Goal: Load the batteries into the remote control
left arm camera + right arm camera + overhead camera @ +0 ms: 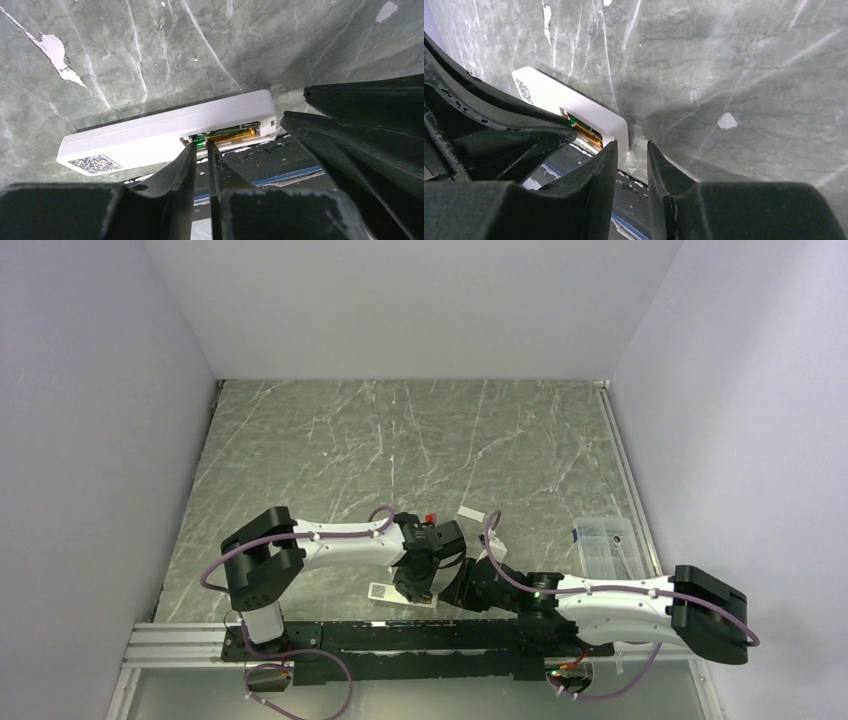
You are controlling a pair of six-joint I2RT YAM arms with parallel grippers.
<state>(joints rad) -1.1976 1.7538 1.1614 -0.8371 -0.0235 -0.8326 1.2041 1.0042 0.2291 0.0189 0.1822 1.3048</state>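
Seen from above, the remote control (404,595) lies on the tabletop (400,440), close to its near edge. In the left wrist view, the left gripper (201,148) has its jaws clenched to a sliver, their tips at the remote's open recess, where a gold-green battery (227,134) sits. In the right wrist view, the right gripper (631,149) has its jaws partly released and grasping nothing, with one finger (606,155) just short of the remote's end.
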